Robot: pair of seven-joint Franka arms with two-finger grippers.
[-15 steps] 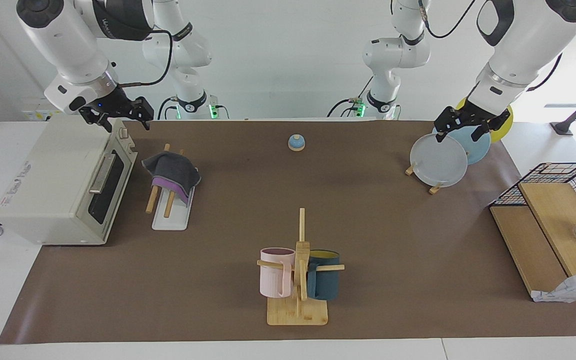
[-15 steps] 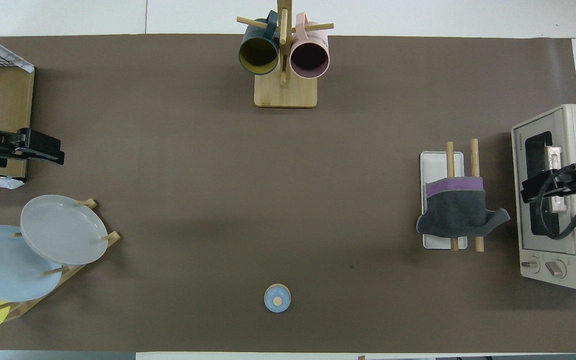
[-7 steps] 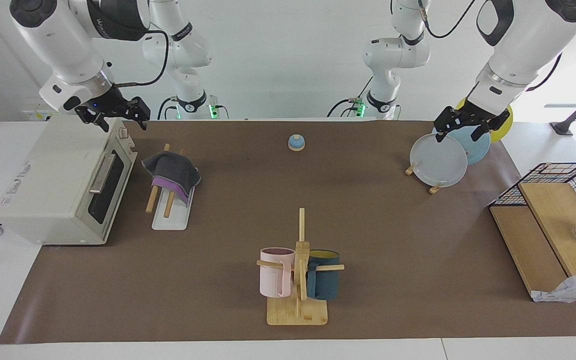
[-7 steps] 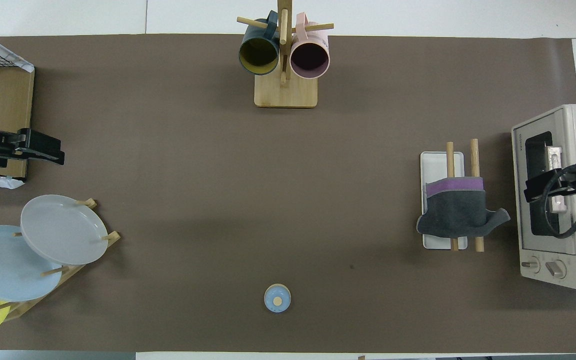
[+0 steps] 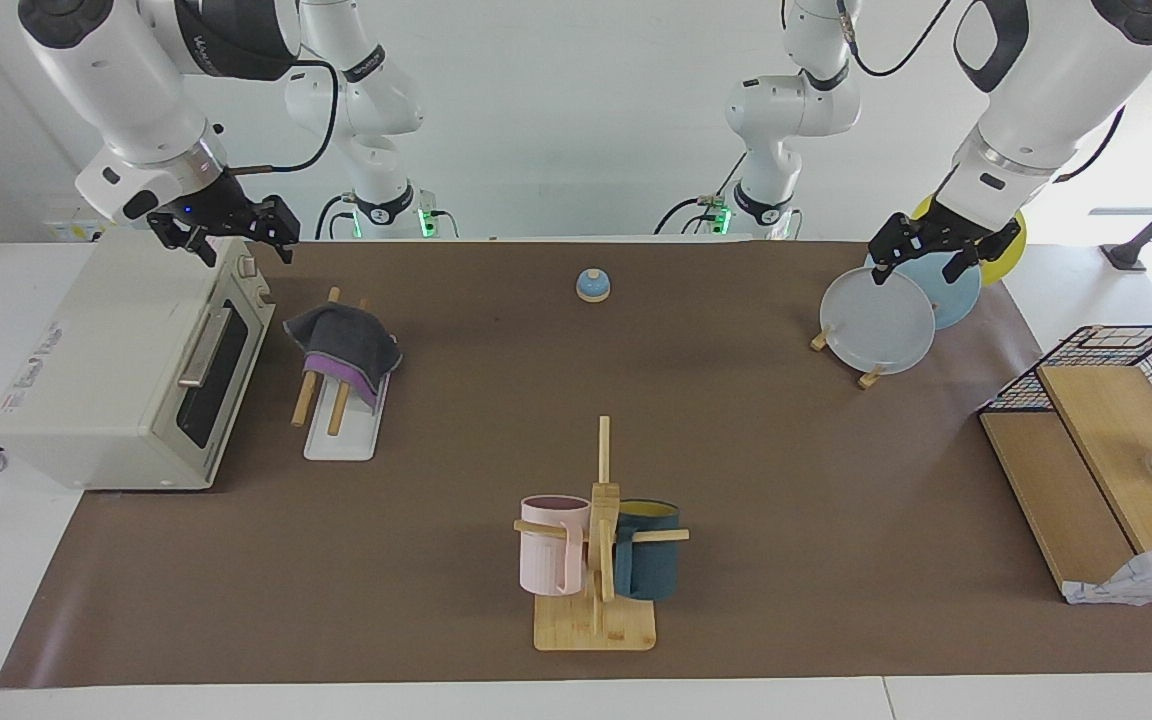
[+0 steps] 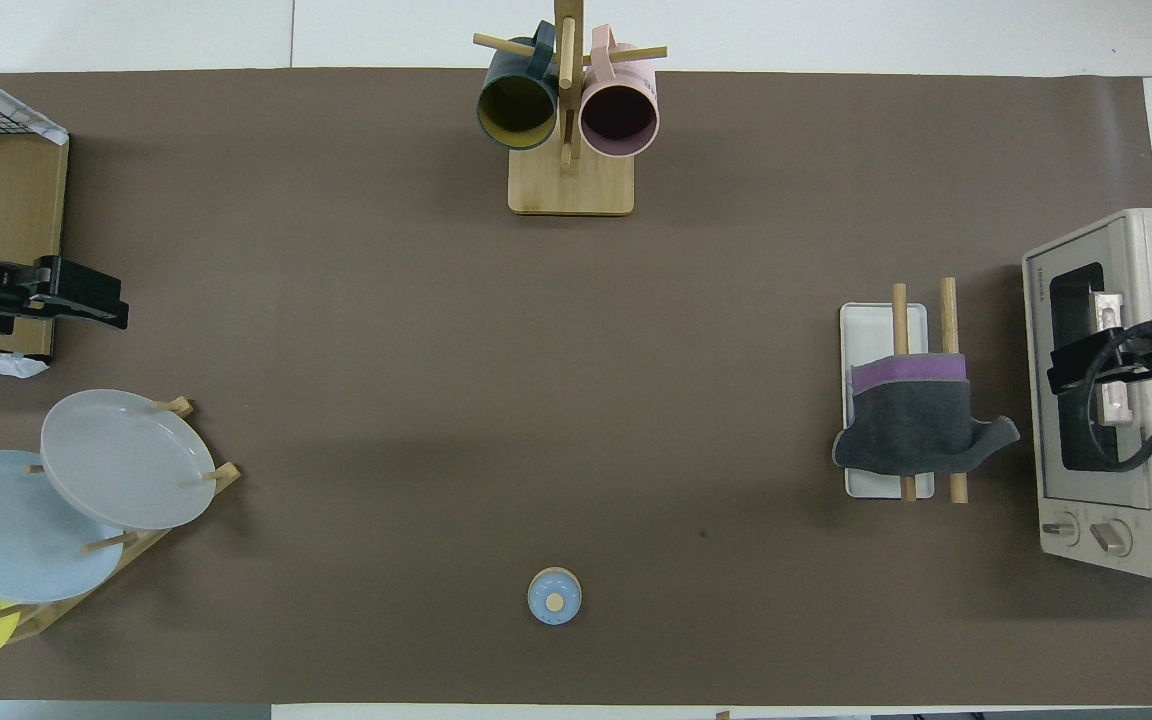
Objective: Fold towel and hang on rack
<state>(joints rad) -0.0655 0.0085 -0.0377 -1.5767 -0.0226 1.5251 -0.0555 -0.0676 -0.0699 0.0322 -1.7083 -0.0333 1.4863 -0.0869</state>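
Observation:
The towel (image 5: 346,338), dark grey side out with a purple strip showing, hangs folded over the upper part of the rack's two wooden rods. The rack (image 5: 339,440) stands on its white base beside the toaster oven, toward the right arm's end. Both also show in the overhead view: towel (image 6: 921,430), rack (image 6: 881,325). My right gripper (image 5: 246,253) is open and empty, up in the air over the oven's top front edge (image 6: 1071,365). My left gripper (image 5: 916,272) is open and empty over the plate stand and waits there (image 6: 106,305).
A toaster oven (image 5: 106,370) sits at the right arm's end. A mug stand (image 5: 598,560) with two mugs stands farthest from the robots. A plate stand (image 5: 876,320) and a wire basket with wooden boards (image 5: 1106,440) are at the left arm's end. A small blue bell (image 5: 592,285) sits near the robots.
My right gripper has stayed almost still over the oven. The towel, the rack and the left arm have not moved.

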